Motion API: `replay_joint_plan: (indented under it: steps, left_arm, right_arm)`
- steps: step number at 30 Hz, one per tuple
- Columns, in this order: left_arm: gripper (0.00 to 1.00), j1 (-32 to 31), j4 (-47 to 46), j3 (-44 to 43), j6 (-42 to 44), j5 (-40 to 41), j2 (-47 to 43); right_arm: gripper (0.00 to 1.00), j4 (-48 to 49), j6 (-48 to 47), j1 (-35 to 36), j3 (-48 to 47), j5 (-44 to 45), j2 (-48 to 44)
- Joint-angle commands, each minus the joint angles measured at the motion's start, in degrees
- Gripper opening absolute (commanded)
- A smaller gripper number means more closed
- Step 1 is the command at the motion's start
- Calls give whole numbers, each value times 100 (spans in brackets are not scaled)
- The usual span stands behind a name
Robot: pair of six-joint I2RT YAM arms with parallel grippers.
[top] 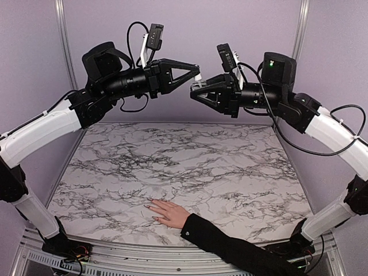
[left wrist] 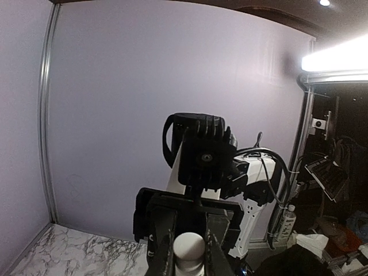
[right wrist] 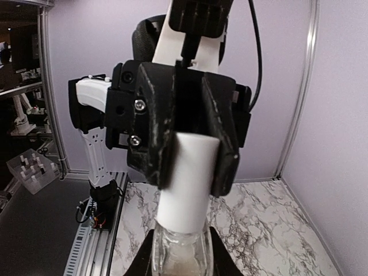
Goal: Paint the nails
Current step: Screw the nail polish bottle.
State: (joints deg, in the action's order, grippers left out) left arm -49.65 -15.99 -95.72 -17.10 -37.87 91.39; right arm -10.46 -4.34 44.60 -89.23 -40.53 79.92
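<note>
High above the grey-veined white marble tabletop [top: 230, 167], the left gripper [top: 196, 74] is clenched on a white cylindrical cap [right wrist: 188, 178]. The small clear bottle [right wrist: 181, 253] under that cap is clamped in the right gripper [top: 195, 94], and the two sets of fingers meet tip to tip just in front of the lilac back wall [top: 230, 29]. Far below both fingertips and nearer the bases, a pale hand in a black sleeve [top: 168, 213] lies flat by the table's near edge, its tiny nails [top: 148, 203] pointing left, with wide marble stretching from it to the left, right and far edges.
</note>
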Motion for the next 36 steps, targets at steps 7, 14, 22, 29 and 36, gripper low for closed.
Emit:
replay_joint_plan:
  steps: [7, 14, 22, 29, 36]
  left_arm:
    - [0, -119, 605, 294, 381, -2334, 370]
    - [1, -68, 839, 323, 510, -1907, 246]
    - [42, 72, 532, 420, 159, -918, -117]
    - [65, 166, 807, 1019, 196, 1445, -1107]
    - [70, 151, 983, 2115, -479, 3517, -2130]
  right_arm:
    - [0, 2426, 1276, 75, -143, -2135, -91]
    - [0, 2229, 1158, 77, 66, -2127, -199]
    - [0, 1615, 565, 74, 658, -1697, -513]
    - [0, 1666, 248, 117, 1867, -218, -1067]
    - [0, 3013, 765, 240, 3436, 1352, -1544]
